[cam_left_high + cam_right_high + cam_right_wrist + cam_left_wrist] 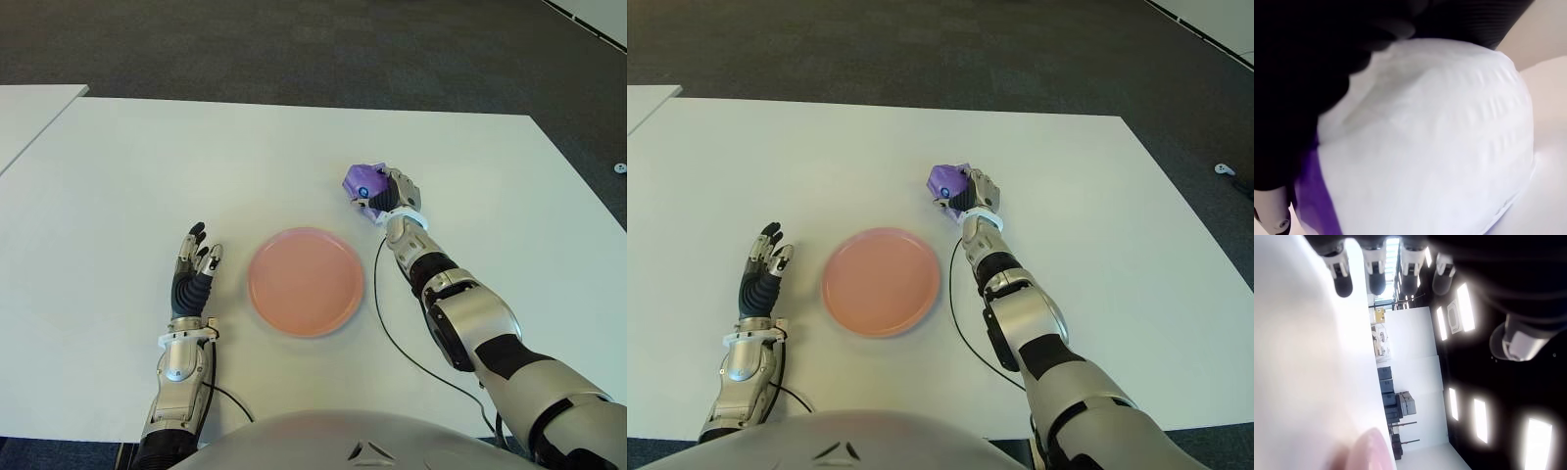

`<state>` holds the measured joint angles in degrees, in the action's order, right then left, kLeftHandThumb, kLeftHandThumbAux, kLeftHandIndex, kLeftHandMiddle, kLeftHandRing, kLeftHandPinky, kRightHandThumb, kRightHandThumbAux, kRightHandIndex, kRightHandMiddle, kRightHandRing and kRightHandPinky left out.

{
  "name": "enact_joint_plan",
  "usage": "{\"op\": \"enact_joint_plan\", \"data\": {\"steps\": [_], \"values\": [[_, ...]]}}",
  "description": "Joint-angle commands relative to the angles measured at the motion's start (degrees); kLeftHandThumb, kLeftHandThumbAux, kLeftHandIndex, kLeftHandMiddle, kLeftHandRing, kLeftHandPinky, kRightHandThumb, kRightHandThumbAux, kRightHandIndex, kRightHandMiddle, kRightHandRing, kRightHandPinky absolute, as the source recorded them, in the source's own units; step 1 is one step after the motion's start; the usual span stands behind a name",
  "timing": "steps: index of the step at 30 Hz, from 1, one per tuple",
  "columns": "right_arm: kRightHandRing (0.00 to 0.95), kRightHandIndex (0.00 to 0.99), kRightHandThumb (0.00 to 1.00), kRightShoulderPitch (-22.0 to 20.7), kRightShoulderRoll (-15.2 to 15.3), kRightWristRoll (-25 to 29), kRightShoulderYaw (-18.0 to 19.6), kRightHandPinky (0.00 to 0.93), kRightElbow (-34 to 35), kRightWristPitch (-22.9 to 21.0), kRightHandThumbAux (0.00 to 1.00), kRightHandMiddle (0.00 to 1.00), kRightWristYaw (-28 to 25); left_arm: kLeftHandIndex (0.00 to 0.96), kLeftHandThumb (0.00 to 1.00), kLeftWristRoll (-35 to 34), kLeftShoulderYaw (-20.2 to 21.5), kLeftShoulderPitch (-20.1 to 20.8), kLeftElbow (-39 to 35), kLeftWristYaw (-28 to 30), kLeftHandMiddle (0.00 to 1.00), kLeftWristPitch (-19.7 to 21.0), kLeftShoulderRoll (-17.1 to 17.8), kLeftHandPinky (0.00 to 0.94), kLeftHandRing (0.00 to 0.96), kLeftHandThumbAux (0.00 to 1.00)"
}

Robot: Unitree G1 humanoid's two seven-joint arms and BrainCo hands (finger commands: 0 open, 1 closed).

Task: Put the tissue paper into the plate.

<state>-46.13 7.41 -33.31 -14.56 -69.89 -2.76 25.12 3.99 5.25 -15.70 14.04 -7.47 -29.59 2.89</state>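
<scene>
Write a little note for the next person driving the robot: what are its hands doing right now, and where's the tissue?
Right hand: shut on the tissue pack, a purple and white packet, beyond the plate's far right edge; the right wrist view shows the pack filling the grasp.
Left hand: open, holding nothing, on the plate's left side.
Plate: pink, on the white table between the two hands, with nothing in it.
Done: the tissue pack is grasped.
Left: bring it over the plate, put it in and let go.
</scene>
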Motion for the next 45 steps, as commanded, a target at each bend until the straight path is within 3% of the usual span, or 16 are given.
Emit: {"op": "enact_joint_plan", "data": {"steps": [1, 15, 45], "values": [[0.738, 0.411, 0.849, 15.11, -6.04, 5.33, 2.42, 0.775, -7.95, -2.23, 0.675, 0.514, -8.90, 0.000, 0.000, -0.05, -0.28, -5.28, 4.66, 0.86, 0.000, 4.99, -0.49, 0.000, 0.000, 0.390], [0.794, 0.401, 0.849, 14.90, -6.25, 5.37, 3.50, 0.818, -7.78, -0.46, 0.677, 0.529, -8.35, 0.000, 0.000, 0.14, -0.33, -5.11, 4.33, 1.12, 0.000, 4.95, -0.14, 0.000, 0.000, 0.376], [0.819, 0.399, 0.850, 14.32, -5.19, 4.71, 4.25, 0.837, -7.40, 0.26, 0.677, 0.537, -7.53, 0.000, 0.000, 0.02, -0.28, -4.30, 4.65, 0.85, 0.000, 4.95, -0.38, 0.000, 0.000, 0.383]]}}
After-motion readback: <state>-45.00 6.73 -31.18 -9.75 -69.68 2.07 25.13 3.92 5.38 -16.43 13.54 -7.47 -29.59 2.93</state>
